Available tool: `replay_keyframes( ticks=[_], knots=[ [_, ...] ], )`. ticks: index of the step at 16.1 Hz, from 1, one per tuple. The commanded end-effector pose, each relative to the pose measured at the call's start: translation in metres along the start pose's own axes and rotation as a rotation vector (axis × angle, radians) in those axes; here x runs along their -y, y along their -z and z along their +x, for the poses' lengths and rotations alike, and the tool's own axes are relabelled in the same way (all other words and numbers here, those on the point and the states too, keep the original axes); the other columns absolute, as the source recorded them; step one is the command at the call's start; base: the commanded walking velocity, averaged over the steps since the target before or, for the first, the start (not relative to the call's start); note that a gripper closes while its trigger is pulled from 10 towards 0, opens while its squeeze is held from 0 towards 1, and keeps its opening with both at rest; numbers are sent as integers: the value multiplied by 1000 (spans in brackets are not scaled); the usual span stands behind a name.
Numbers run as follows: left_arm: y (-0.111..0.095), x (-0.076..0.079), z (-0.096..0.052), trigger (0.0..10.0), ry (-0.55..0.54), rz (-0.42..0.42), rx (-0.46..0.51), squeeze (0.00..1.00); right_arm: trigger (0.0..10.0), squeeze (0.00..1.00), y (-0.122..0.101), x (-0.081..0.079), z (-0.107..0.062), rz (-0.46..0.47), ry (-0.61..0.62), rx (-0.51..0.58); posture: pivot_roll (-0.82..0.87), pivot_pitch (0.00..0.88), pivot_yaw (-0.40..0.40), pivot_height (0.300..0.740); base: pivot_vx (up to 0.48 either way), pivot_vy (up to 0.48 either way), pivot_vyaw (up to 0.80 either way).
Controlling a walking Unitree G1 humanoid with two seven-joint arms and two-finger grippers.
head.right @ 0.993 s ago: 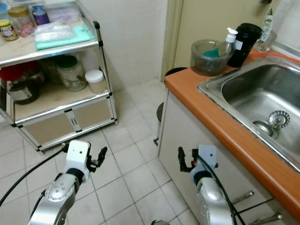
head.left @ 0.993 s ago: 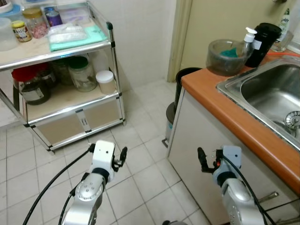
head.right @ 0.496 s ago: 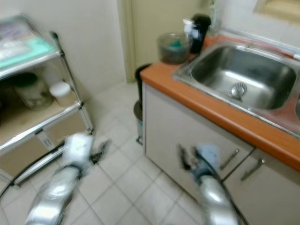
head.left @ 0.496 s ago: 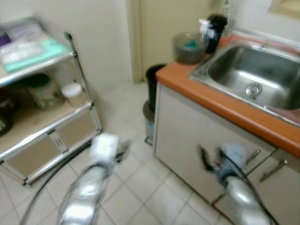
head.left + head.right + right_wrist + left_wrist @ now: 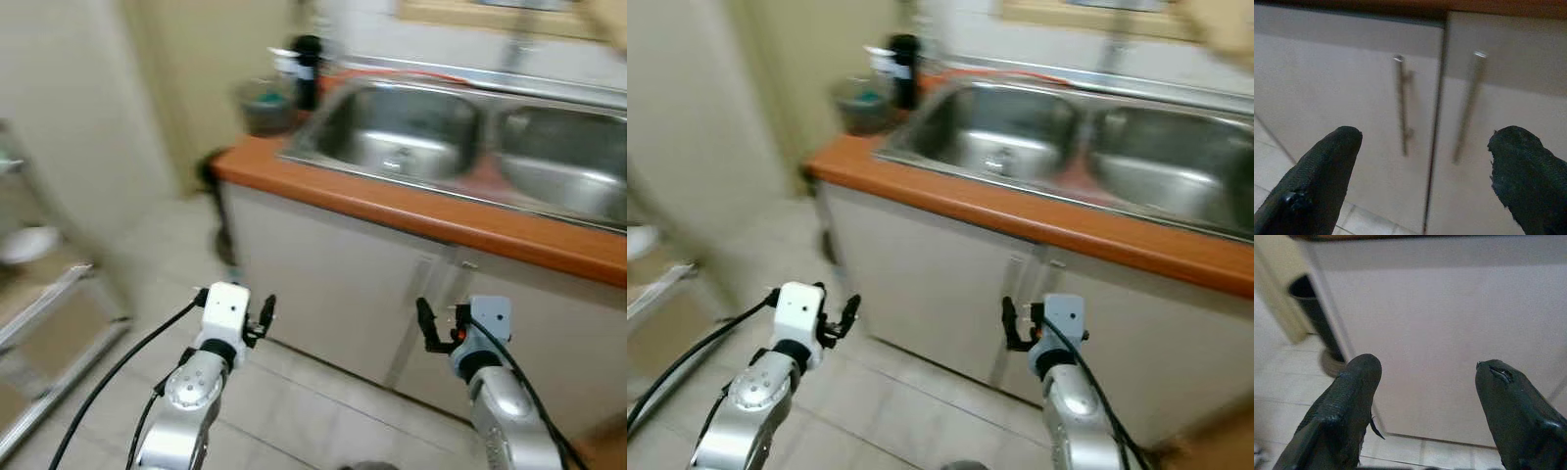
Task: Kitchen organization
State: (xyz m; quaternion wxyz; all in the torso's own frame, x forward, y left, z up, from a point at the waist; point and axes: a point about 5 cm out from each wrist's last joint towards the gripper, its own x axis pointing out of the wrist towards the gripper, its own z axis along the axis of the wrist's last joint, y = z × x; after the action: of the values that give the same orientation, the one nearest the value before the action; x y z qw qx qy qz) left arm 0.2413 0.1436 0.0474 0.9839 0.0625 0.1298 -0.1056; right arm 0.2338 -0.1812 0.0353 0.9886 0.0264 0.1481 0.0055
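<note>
We see the white cabinet doors (image 5: 333,284) under the orange counter (image 5: 411,211) closing off the way ahead, two vertical handles (image 5: 1401,105) standing out from them. Left of the doors, tiled floor (image 5: 147,264) lies open, with a dark bin (image 5: 1315,316) beside the cabinet's corner.

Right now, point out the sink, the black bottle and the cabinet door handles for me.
Sink (image 5: 407,122): left eye view, on the left basin's floor.
Black bottle (image 5: 308,70): left eye view, on its body.
Handles (image 5: 1402,105): right wrist view, on the nearer bar's middle.
</note>
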Motion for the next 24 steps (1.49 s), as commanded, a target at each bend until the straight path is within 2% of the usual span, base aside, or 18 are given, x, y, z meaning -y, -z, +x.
replay_keyframes(
  ticks=[1, 4, 6, 11, 14, 15, 17, 20, 22, 24],
  knots=[
    [0, -2, -1, 10000, -14, -6, 4, 0, 10000, 0, -4, -3, 0, -12, -7, 9, -147, 0, 23, 740, 0, 0, -800],
    [-1, -1, -4, 10000, -24, -12, 31, 0, 10000, 0, -8, -4, -2, -43, -17, 25, -149, 0, 13, 740, 0, 0, -800],
    [3, -5, -5, 10000, -80, -80, 25, 0, 10000, 0, -18, -5, -1, -47, -19, 72, -150, 0, -2, 740, 0, 0, -800],
    [0, -11, -9, 10000, -120, -58, 40, 0, 10000, 0, -23, -1, 3, -54, -22, 77, -139, 0, -15, 740, 0, 0, -800],
    [-15, -16, -9, 10000, -129, -68, 74, 0, 10000, 0, -35, -2, 2, -30, -7, 117, -150, 0, -6, 740, 0, 0, -800],
    [-29, -16, -4, 10000, -103, 18, 151, 0, 10000, 0, -40, -2, 1, -29, 6, 130, -158, 0, 1, 740, 0, 0, -800],
    [-43, -11, -2, 10000, -80, 67, 226, 0, 10000, 0, -43, -2, 1, -30, 13, 137, -161, 0, 3, 740, 0, 0, -800],
    [-53, -6, 3, 10000, -38, 26, 212, 0, 10000, 0, -57, -1, 0, -38, 31, 163, -164, 0, 4, 740, 0, 160, -800],
    [-52, -11, 4, 10000, -59, 5, 211, 0, 10000, 0, -67, -3, 0, -29, 18, 178, -165, 0, 5, 740, 0, 480, -662],
    [-57, -19, 4, 10000, -92, -31, 217, 0, 10000, 0, -74, -10, 0, -17, -42, 191, -159, 0, 2, 740, 0, 0, 0]
  ],
)
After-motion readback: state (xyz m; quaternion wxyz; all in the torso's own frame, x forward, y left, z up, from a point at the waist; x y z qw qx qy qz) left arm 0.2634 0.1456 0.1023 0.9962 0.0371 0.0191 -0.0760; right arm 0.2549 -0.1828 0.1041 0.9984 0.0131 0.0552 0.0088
